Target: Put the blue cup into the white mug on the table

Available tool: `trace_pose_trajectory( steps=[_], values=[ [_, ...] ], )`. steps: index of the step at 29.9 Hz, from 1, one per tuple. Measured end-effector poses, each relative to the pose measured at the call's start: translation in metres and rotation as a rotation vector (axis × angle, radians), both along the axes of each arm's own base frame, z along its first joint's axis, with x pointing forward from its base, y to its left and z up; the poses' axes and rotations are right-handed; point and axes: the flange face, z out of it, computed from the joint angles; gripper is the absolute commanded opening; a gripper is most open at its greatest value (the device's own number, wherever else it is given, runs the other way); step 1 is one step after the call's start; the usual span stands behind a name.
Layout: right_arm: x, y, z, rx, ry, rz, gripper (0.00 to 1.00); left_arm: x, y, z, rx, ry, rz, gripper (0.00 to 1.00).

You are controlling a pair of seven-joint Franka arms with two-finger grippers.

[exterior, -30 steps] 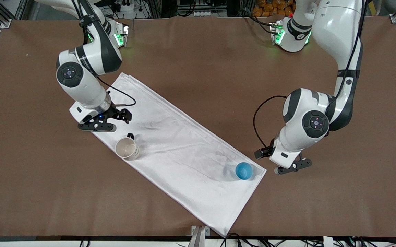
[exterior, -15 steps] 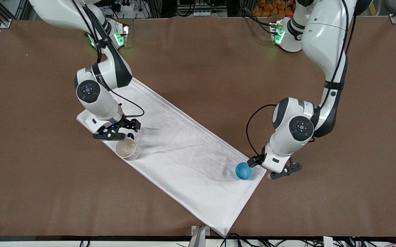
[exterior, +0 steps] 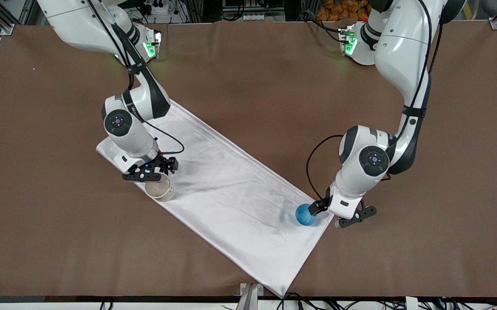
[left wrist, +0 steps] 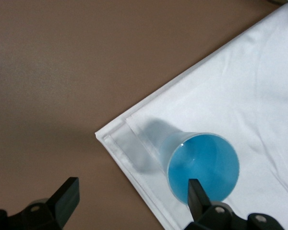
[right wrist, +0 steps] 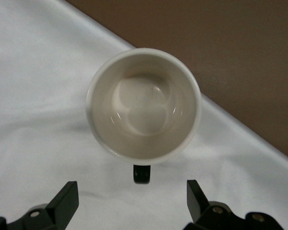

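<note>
Now both grippers are low over their targets and neither holds anything. The left gripper (exterior: 331,215) stands wide open just beside the blue cup (exterior: 305,215); in its wrist view one fingertip (left wrist: 196,190) overlaps the cup's rim while the other (left wrist: 67,196) hangs over bare table (exterior: 248,60). You should shift the left gripper so the cup sits between the fingers before closing, and keep it level so the cup does not tip.

The right gripper (exterior: 152,175) hangs at the handle (right wrist: 141,174) of the white mug (exterior: 159,188), fingers spread partway with the handle between them. If you use it to steady the mug, close gently.

Edges: the cup stands upright on the white cloth (exterior: 231,193), close to the cloth's corner toward the left arm's end. The mug stands near the cloth's long edge toward the right arm's end. Cloth between them is bare, so you have a free carry path. Lift straight first to avoid dragging the cloth.
</note>
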Motion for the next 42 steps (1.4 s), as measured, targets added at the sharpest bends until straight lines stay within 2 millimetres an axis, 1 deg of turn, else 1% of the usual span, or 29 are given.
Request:
trace_pose_trajectory(
  steps=[2,4,5,11,12,13,14,15,16,17,20,23,25,28,31,34,37,42],
  values=[
    [0.001,0.0,-0.002,0.001,-0.006,0.0,0.17,0.0,-0.002,-0.004,-0.003,-0.007,0.006,1.0],
    [0.001,-0.001,-0.004,0.001,-0.009,0.0,0.02,-0.001,-0.005,-0.009,-0.005,-0.011,0.008,1.0],
    [0.002,-0.001,-0.005,0.0,-0.009,0.0,0.0,-0.001,-0.007,-0.012,-0.005,-0.011,0.009,1.0],
    [0.003,-0.002,-0.006,-0.002,-0.012,0.001,0.0,-0.001,-0.01,-0.02,-0.008,-0.02,0.011,1.0],
    [0.003,-0.002,-0.006,-0.001,-0.014,0.001,0.0,-0.001,-0.01,-0.021,-0.009,-0.022,0.012,0.85],
    [0.004,-0.002,-0.005,-0.001,-0.016,0.001,0.0,-0.001,-0.01,-0.022,-0.01,-0.027,0.012,0.58],
    [0.005,-0.002,-0.004,-0.001,-0.018,0.002,0.0,0.0,-0.01,-0.023,-0.011,-0.03,0.014,0.35],
    [0.006,-0.001,-0.003,0.0,-0.021,0.002,0.0,0.0,-0.01,-0.023,-0.014,-0.032,0.022,0.17],
    [0.007,-0.001,-0.001,0.001,-0.024,0.002,0.0,0.0,-0.01,-0.024,-0.018,-0.032,0.035,0.05],
    [0.008,0.0,0.001,0.002,-0.027,0.003,0.0,0.0,-0.01,-0.025,-0.022,-0.031,0.051,0.0],
    [0.013,0.004,0.008,0.005,-0.033,0.006,0.0,-0.001,-0.013,-0.026,-0.032,-0.025,0.095,0.0],
    [0.016,0.014,0.017,0.002,-0.021,0.005,0.0,-0.004,-0.019,-0.028,-0.036,-0.021,0.108,0.0],
    [0.018,0.023,0.025,0.0,-0.013,-0.003,0.0,-0.006,-0.023,-0.029,-0.037,-0.019,0.109,0.0],
    [0.018,0.046,0.04,-0.001,-0.003,-0.017,0.0,-0.007,-0.026,-0.03,-0.037,-0.018,0.105,0.0],
    [0.017,0.065,0.052,0.0,0.002,-0.026,0.0,-0.007,-0.026,-0.03,-0.036,-0.019,0.105,0.0],
    [0.016,0.08,0.062,0.0,0.004,-0.032,0.0,-0.006,-0.025,-0.03,-0.036,-0.021,0.107,0.0],
    [0.016,0.087,0.068,0.002,0.003,-0.038,0.0,-0.004,-0.023,-0.026,-0.038,-0.033,0.109,0.0],
    [0.016,0.088,0.07,0.004,0.0,-0.046,0.0,0.004,-0.014,-0.012,-0.036,-0.05,0.094,0.0]
  ],
)
